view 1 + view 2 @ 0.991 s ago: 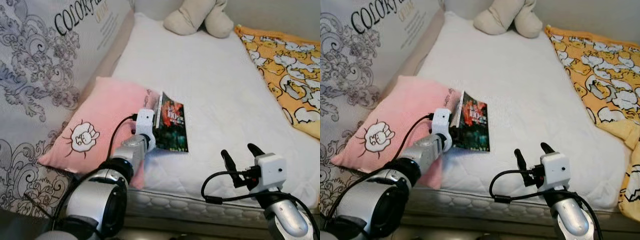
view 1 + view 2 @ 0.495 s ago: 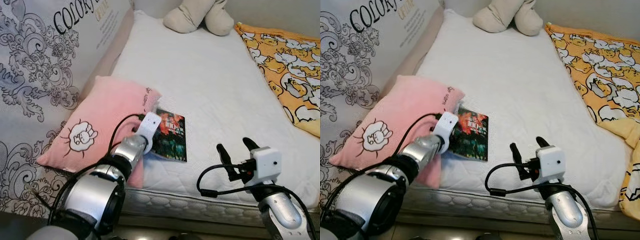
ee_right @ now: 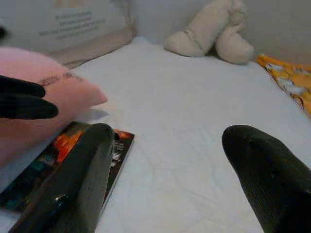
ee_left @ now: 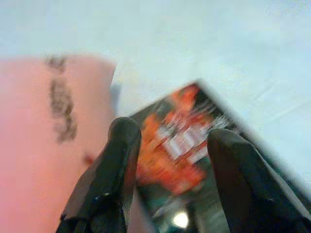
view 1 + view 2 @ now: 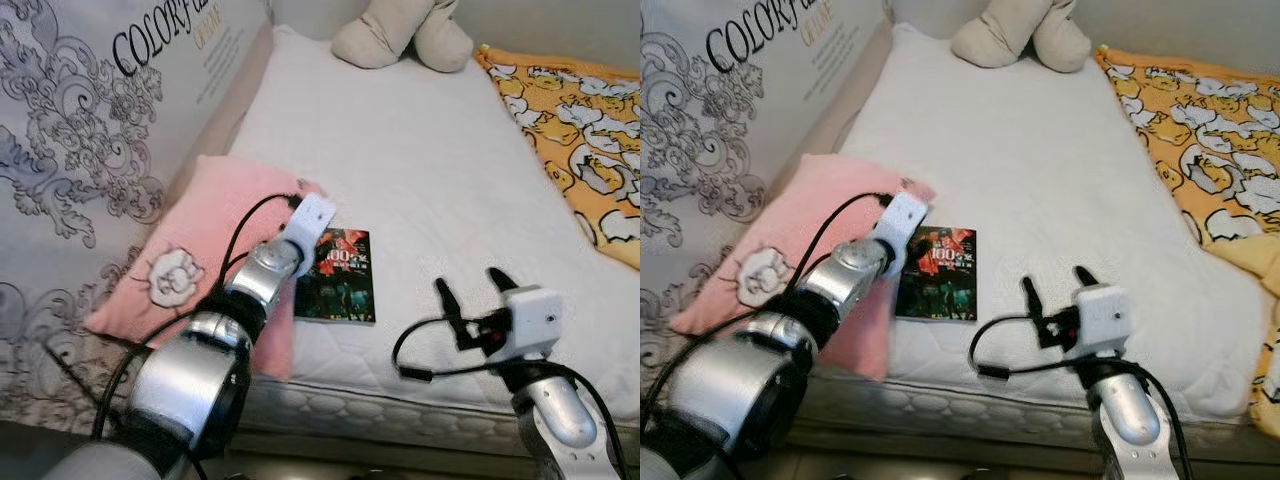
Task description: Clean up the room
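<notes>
- The book lies flat on the white bed, near the front edge, cover up, dark with red and white print.
- Its left edge sits just beside the pink pillow; whether the two touch, I cannot tell.
- The pillow lies at the bed's front left corner, against the patterned wall panel that runs along the left edge.
- The left end effector hovers over the book's top left corner, right where book meets pillow.
- In the left wrist view its two black fingers stand apart, open, with the blurred cover showing between them and nothing held.
- The right end effector hangs over the front edge of the bed, to the right of the book and apart from it.
- Its fingers are spread wide, empty, pointing up the bed toward the far end.
- In the right wrist view the book shows beside one finger, with the pillow behind it and the left arm's fingertips over the pillow.
- A beige plush toy rests at the far edge of the bed.
- A yellow blanket with a cartoon print covers the right edge.
</notes>
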Available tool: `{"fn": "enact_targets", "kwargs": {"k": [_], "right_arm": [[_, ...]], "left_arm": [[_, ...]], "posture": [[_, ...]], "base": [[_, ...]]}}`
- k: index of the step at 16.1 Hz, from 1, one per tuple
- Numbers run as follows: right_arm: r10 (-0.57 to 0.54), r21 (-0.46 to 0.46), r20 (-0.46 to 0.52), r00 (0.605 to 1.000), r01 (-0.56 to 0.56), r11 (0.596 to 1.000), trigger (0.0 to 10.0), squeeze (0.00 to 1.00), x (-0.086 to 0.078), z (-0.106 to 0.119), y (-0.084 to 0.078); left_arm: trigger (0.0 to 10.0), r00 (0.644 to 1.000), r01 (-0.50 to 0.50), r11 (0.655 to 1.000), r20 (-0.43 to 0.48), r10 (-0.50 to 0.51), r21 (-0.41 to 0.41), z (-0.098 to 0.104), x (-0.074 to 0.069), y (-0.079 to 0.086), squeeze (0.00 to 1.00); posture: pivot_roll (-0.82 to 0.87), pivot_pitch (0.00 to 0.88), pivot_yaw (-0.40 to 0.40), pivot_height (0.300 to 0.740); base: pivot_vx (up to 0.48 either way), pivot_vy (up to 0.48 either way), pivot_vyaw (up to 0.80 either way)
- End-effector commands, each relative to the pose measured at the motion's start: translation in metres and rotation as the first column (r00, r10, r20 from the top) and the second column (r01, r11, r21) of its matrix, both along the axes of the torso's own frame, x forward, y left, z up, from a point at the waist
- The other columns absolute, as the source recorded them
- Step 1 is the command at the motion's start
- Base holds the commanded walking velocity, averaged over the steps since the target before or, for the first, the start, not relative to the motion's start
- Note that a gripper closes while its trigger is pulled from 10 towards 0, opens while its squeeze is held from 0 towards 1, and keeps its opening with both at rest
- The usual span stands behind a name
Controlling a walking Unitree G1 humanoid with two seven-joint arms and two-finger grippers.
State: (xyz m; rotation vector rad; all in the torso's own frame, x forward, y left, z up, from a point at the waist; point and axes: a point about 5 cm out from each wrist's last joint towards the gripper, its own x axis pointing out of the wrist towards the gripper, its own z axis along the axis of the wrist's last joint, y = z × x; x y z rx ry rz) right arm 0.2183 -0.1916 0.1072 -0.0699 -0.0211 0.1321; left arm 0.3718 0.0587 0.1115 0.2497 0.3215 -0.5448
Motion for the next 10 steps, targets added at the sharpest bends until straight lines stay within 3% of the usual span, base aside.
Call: {"fn": "enact_targets", "kwargs": {"k": [1, 3, 4, 5, 6, 7, 10], "right_arm": [[-0.069, 0.04, 0.001, 0.998, 0.069, 0.997, 10.0, 0.0, 0.002, -0.002, -0.012], [-0.101, 0.06, 0.006, 0.995, 0.101, 0.993, 10.0, 0.0, 0.006, -0.004, -0.015], [-0.164, 0.066, 0.042, 0.986, 0.161, 0.985, 10.0, 0.0, 0.014, -0.002, -0.021], [-0.199, 0.073, 0.064, 0.978, 0.195, 0.978, 10.0, 0.0, 0.019, 0.0, -0.024], [-0.206, 0.074, 0.068, 0.976, 0.201, 0.977, 10.0, 0.0, 0.02, 0.0, -0.025], [-0.251, 0.069, 0.079, 0.965, 0.246, 0.967, 10.0, 0.0, 0.023, 0.0, -0.031], [-0.422, 0.113, 0.12, 0.899, 0.41, 0.905, 10.0, 0.0, 0.026, 0.002, -0.062]], "left_arm": [[10.0, 0.999, 0.039, 0.992, -0.012, -0.041, -0.123, 0.002, -0.008, -0.01, 0.0], [10.0, 0.999, 0.002, 0.972, 0.032, 0.006, -0.233, 0.003, -0.018, -0.01, 0.0], [10.0, 0.976, -0.107, 0.94, 0.145, 0.161, -0.323, 0.008, -0.029, 0.005, 0.53], [10.0, 0.929, -0.166, 0.929, 0.264, 0.26, -0.332, 0.012, -0.038, 0.025, 1.0], [10.0, 0.914, -0.176, 0.931, 0.297, 0.275, -0.321, 0.012, -0.04, 0.031, 1.0], [10.0, 0.883, -0.233, 0.92, 0.328, 0.336, -0.314, 0.011, -0.045, 0.05, 1.0], [10.0, 0.822, -0.386, 0.855, 0.291, 0.489, -0.347, 0.013, -0.055, 0.077, 1.0]], "posture": [[-0.22, 0.0, 0.007, 0.74], [-0.2, 0.0, 0.02, 0.74], [-0.18, 0.0, 0.035, 0.74], [-0.17, 0.0, 0.036, 0.74], [-0.17, 0.0, 0.034, 0.74], [-0.15, 0.0, 0.016, 0.74], [-0.14, 0.0, 0.004, 0.74]], "base": [[0.0, 0.0, 0.0], [0.0, 0.0, 0.0], [0.0, 0.0, 0.0], [0.0, 0.0, 0.0], [0.0, 0.0, 0.0], [0.0, 0.0, 0.0], [0.0, 0.0, 0.0]]}}
